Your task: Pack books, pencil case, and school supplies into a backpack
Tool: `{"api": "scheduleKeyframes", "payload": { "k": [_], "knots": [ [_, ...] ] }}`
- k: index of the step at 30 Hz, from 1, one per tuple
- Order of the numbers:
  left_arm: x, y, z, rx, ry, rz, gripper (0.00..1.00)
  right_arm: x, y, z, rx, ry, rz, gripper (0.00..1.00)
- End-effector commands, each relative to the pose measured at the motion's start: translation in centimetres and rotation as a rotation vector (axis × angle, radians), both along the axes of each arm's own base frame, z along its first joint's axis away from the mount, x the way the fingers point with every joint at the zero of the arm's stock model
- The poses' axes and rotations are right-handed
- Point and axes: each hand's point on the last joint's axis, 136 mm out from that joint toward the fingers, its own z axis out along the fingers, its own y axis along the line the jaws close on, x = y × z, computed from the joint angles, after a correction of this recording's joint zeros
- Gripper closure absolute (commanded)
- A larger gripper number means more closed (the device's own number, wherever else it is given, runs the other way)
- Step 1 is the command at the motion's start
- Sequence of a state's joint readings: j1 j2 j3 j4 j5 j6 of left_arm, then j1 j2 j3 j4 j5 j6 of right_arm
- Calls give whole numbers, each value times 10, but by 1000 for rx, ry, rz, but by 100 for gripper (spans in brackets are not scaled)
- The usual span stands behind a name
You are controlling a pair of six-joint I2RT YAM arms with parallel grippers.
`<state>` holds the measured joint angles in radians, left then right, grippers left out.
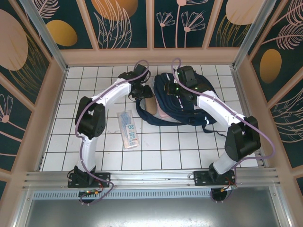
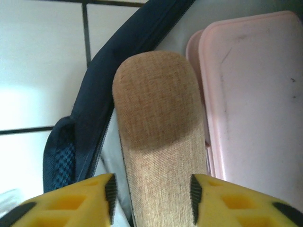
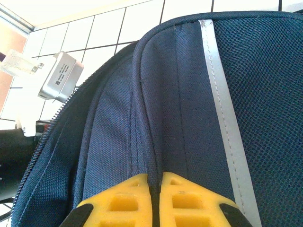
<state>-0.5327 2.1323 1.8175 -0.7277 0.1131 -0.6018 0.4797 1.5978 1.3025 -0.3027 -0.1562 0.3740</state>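
At the opening of the backpack (image 3: pixel 189 94), right tool (image 3: pixel 155 189) clenches its fabric, likely holding it open; left tool (image 2: pixel 151 194) straddles pencil case (image 2: pixel 154 109), grip can't tell.

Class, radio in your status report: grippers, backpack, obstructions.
Right gripper shut on backpack fold. Left gripper straddles pencil case at opening, grip unclear. Pink box alongside; clear packet on table.

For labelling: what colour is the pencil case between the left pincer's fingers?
The pencil case is tan woven fabric; clearest in left wrist view.
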Motion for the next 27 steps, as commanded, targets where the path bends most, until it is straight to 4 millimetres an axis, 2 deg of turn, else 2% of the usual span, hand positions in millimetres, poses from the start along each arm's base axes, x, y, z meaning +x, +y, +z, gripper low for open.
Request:
{"api": "scheduleKeyframes", "payload": {
  "k": [1,4,8,12,15,20,23,27],
  "knots": [
    [4,-7,-27,-1,35,-15,61,5,2,12,22,-24,-17,92],
    [1,-11,-43,-12,71,-25,63,5,3,14,24,-26,-17,92],
    [-3,-30,-36,-119,70,-62,63,5,3,12,23,-24,-17,92],
    [-17,-38,-34,-154,100,-101,64,5,5,11,25,-20,-14,92],
    [-36,-32,-37,-144,134,-117,65,6,5,13,25,-24,-14,92],
    [-62,-4,-43,-59,153,-91,63,8,6,12,21,-24,-13,92],
    [-59,10,-42,7,131,-69,60,10,8,13,21,-25,-8,92],
    [-35,11,-23,-1,69,-26,55,11,8,15,18,-28,-7,92]
  ]
}}
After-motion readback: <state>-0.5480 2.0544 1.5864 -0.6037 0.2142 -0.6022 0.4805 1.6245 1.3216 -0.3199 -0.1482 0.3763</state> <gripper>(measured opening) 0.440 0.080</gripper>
